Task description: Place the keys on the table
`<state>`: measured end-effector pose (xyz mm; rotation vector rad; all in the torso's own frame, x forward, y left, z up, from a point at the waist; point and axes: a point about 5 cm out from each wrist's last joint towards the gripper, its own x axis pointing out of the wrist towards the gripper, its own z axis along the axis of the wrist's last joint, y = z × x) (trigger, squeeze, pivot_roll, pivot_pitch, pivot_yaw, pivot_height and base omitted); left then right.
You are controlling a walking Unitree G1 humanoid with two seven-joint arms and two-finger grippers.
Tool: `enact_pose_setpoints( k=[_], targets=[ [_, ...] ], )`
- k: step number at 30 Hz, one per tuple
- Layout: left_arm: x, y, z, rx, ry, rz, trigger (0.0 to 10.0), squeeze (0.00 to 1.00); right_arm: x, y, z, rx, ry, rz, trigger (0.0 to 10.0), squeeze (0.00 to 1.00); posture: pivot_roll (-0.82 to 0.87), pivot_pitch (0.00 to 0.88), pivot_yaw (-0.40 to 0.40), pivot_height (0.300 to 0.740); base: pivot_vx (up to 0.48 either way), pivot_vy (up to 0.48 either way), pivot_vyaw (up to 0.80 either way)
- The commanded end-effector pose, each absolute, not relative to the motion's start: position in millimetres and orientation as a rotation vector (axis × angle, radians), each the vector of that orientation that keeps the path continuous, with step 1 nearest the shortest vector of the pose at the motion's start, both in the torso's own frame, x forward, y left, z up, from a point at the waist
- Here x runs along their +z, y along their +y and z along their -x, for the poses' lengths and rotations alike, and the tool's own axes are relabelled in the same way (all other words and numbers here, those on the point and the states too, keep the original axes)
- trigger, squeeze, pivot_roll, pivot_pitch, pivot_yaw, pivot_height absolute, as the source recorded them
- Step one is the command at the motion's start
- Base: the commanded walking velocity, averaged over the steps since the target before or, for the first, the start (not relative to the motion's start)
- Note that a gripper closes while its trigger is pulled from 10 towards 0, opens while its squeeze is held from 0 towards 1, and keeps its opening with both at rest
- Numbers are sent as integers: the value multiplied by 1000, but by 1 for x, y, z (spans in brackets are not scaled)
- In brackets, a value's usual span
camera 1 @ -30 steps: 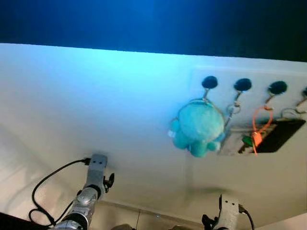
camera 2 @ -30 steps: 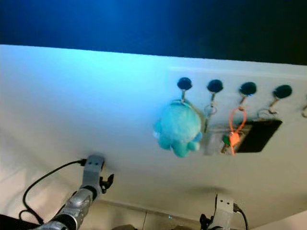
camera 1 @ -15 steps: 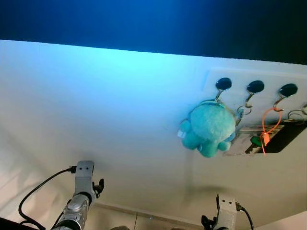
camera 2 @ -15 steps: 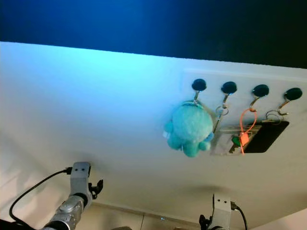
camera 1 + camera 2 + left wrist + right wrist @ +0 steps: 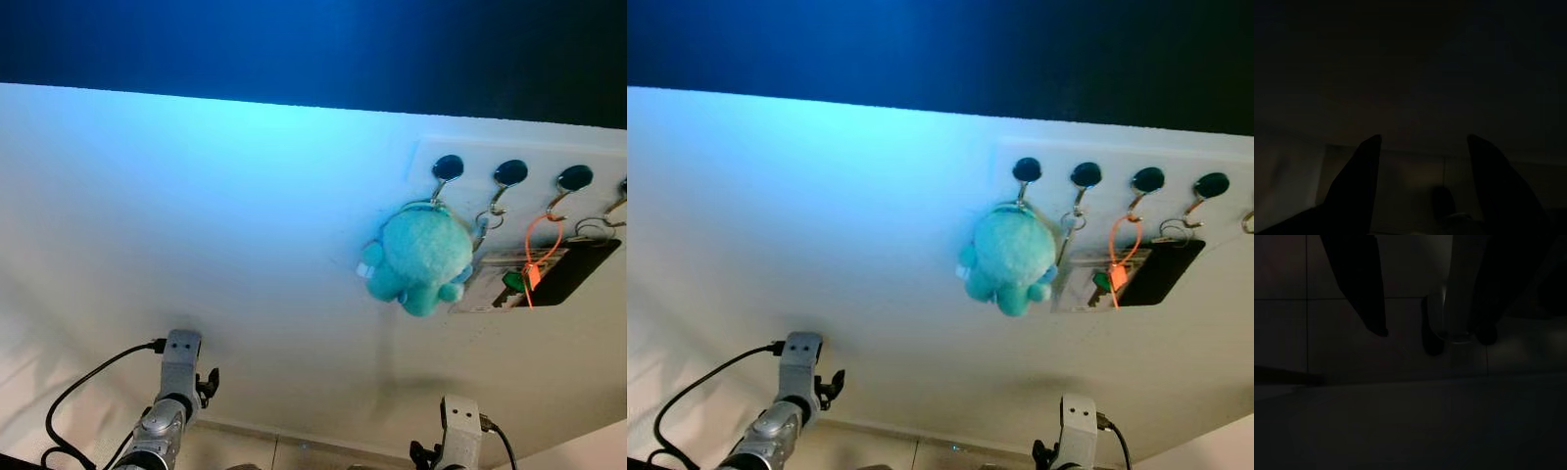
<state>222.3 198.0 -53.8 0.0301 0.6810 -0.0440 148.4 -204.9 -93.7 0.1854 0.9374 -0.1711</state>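
A white hook rack (image 5: 534, 162) hangs on the pale wall ahead, with several black knobs. From the leftmost hook hangs a teal plush octopus keychain (image 5: 423, 258). Beside it hang a metal key ring (image 5: 481, 221), an orange loop with a green-headed key (image 5: 513, 282), and a black tag (image 5: 580, 272). My left arm (image 5: 174, 396) and right arm (image 5: 458, 438) rise at the lower edge, well below the rack. In the dark wrist views my left gripper (image 5: 1422, 140) and right gripper (image 5: 1434, 334) both stand open with nothing between the fingers.
The pale wall (image 5: 196, 215) takes up most of the head views, with a dark blue band (image 5: 294, 44) above it. A black cable (image 5: 83, 384) loops from my left wrist. Tiled floor (image 5: 1400, 367) lies under the right gripper.
The head camera has swung a little, shifting the rack across the picture. My left arm sits slightly lower and further left than a second ago. The keys hang as before.
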Motion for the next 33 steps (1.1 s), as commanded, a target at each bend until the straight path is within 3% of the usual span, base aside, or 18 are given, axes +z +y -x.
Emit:
enact_pose_setpoints(
  k=[1,10,33],
  targets=[
    [-54,193,-223,-63,676,-35,10000,0,-95,-203,-146,-165,945,-181,10000,0,16,28,10,740,0,0,0],
    [-54,190,-224,-69,674,-34,10000,0,-95,-203,-145,-172,945,-187,10000,0,18,46,14,740,0,0,0],
    [-50,188,-230,-113,664,-66,10000,0,-96,-200,-144,-206,937,-229,10000,0,24,58,28,740,-323,0,0]
  ],
)
